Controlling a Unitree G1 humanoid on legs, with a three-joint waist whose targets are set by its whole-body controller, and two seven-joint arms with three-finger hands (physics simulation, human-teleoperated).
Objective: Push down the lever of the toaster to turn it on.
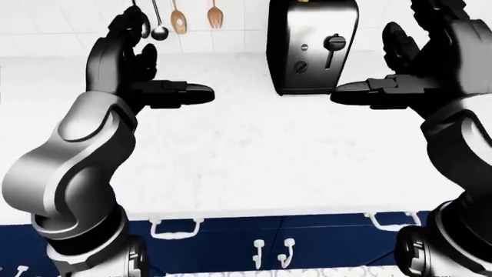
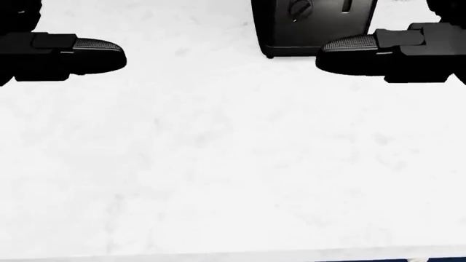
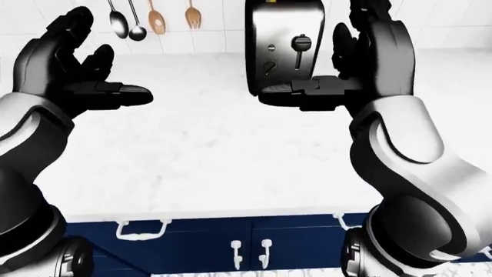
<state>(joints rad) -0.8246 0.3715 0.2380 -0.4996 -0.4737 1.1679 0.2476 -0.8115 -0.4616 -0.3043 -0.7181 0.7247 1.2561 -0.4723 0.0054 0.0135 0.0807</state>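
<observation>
A chrome and black toaster [image 1: 307,49] stands upright on the white counter [image 1: 254,156], near the top of the left-eye view. Its black lever [image 1: 334,44] sits high in the slot, above a round dial [image 1: 301,67]. My right hand [image 1: 396,66] is open just right of the toaster, its thumb [image 1: 361,92] reaching toward the toaster's lower corner, apart from the lever. My left hand [image 1: 157,63] is open too, well left of the toaster, holding nothing. The head view shows only the toaster's lower part [image 2: 313,24] and both thumbs.
Spoons and a fork [image 1: 178,17] hang on the white tiled wall left of the toaster. Navy drawers with white handles [image 1: 173,228] run under the counter's near edge at the bottom of the eye views.
</observation>
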